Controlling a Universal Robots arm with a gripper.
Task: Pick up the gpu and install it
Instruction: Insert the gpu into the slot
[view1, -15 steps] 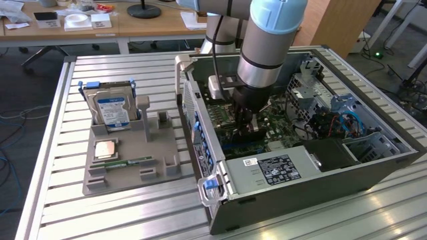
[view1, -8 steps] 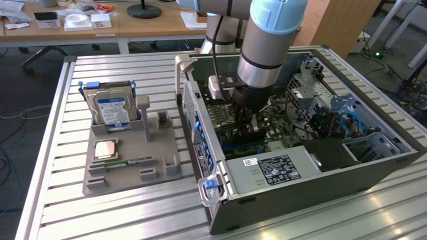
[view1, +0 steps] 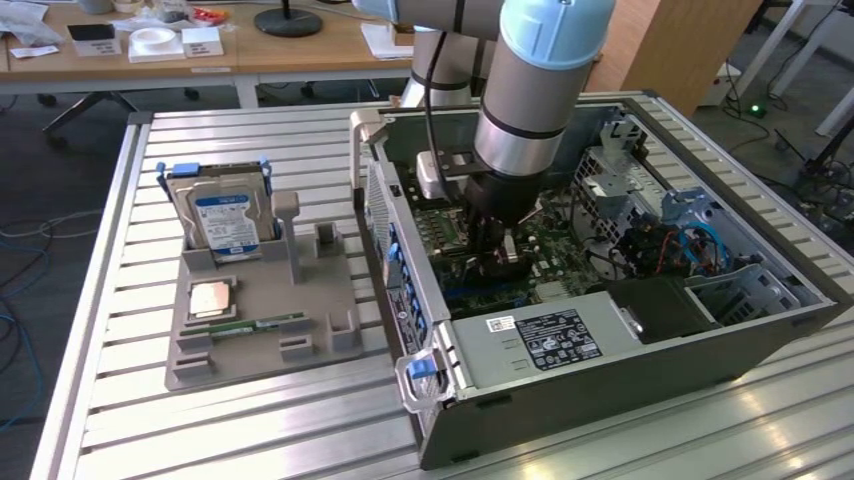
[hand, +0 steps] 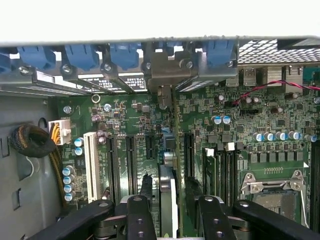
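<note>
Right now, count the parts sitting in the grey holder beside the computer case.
3: a hard drive upright at the holder's far end, a square coppery chip lying flat mid-holder, a green memory stick just nearer. Others could be hidden.

Grey arm (view1: 527, 110), lt-blue cap, blk fingers (hand: 140, 215).

Tool (view1: 501, 258) inside computer case (view1: 747, 330), parts tray (view1: 240, 350) at the exterior view's left.

The arm (view1: 534, 90) reaches down into the open computer case (view1: 601, 340).
</note>
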